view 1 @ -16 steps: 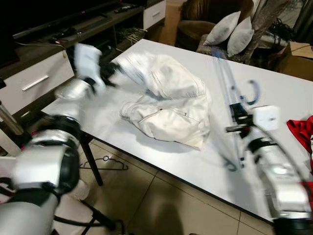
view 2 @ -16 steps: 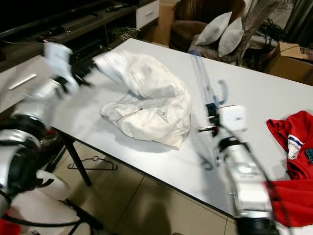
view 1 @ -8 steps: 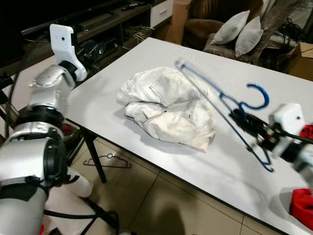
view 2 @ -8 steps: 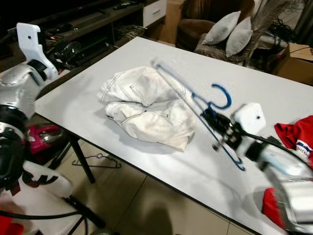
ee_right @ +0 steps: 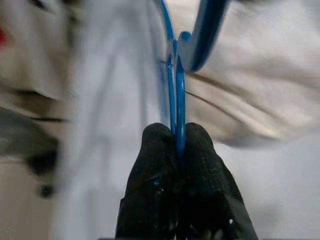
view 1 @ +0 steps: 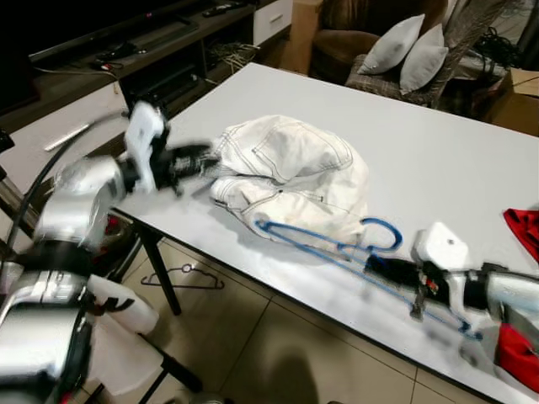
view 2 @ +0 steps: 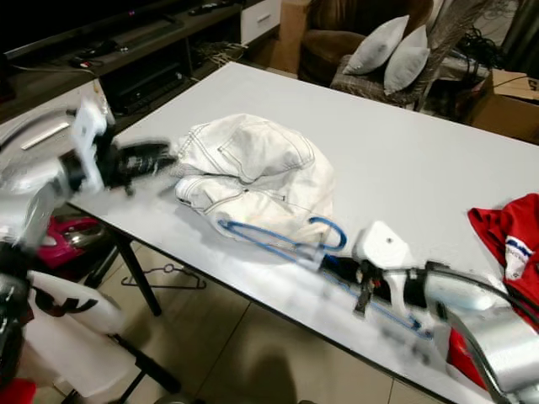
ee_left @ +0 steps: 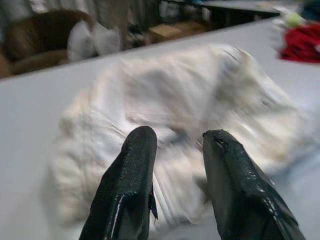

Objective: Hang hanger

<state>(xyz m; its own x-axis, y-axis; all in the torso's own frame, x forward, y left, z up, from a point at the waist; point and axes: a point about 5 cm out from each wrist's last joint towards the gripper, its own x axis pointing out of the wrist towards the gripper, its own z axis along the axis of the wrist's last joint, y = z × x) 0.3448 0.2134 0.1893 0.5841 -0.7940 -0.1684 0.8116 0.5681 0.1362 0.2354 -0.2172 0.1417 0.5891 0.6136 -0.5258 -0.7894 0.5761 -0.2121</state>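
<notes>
White and broad, the table (view 1: 438,151) runs across a living room, with two grey cushions (view 1: 413,52) on a dark armchair (view 1: 337,38) beyond its far edge at 12 o'clock and a low dark TV unit (view 1: 126,59) at 10 o'clock. A crumpled pair of white jeans (view 1: 295,181) lies in a heap near the middle of the tabletop. From the jeans, the blue hanger (view 1: 337,248) sits at about 5 o'clock, its long wire frame touching the near hem of the cloth and its hook (view 1: 383,231) curving up just beside the fabric.

The right gripper (view 1: 383,268) reaches in low over the near edge of the table; in the right wrist view its two black fingers (ee_right: 155,170) are pressed together on the thin blue wire just below the hook, pinching the hanger between them.

The left gripper (view 1: 198,158) stretches in from 9 o'clock and stops at the near-left edge of the jeans, blurred in the head views. In the left wrist view its fingers (ee_left: 132,170) stand apart with a clear gap between them, the white cloth just ahead, nothing between the pads.

A red garment (view 2: 509,244) lies at 3 o'clock on the table's right end. On the tiled floor (view 1: 253,337) under the table lies a dark wire hanger (view 1: 181,278).
</notes>
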